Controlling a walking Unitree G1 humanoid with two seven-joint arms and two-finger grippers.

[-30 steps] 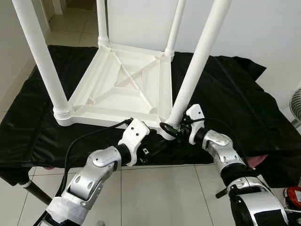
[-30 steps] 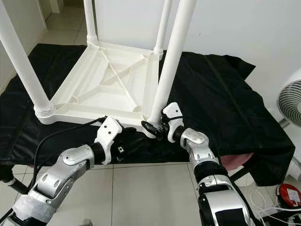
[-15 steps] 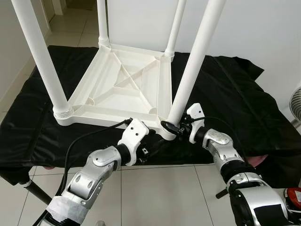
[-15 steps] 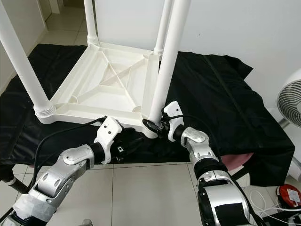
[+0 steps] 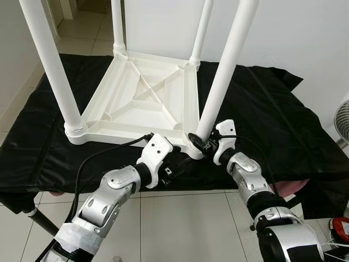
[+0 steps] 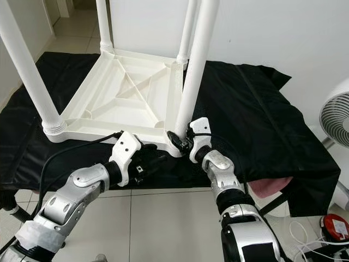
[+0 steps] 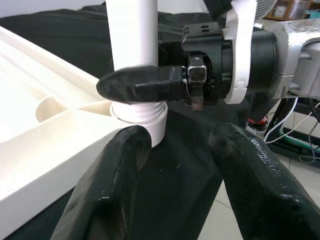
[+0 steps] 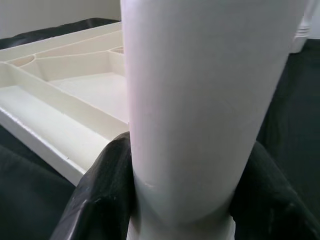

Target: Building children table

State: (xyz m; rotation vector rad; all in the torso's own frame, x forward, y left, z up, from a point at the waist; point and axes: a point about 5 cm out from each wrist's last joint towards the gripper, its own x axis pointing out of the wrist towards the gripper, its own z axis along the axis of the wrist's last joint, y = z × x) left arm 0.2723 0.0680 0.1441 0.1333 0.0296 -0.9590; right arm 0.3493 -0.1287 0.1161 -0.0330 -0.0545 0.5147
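At table's near corner, right gripper [image 5: 200, 146] clamped round leg [image 5: 223, 73] base, left gripper [image 5: 177, 165] spread beside it

1. I'm looking at a home interior: pale floor tiles [image 5: 180, 224] and plain white walls [image 6: 272, 33].
2. A household fan [image 6: 335, 117] stands nearby.
3. A black sheet [image 5: 262, 109] covers the work surface.

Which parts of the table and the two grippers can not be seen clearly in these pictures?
- Tops of all four legs: cut off by the upper edge in both eye views, including the near right leg.
- Thread of that leg in its socket: hidden in both eye views by the right gripper clamped around it.
- Left gripper fingertips: in the left eye view, hard to make out against the black cloth.
- Black cloth underside: hidden.
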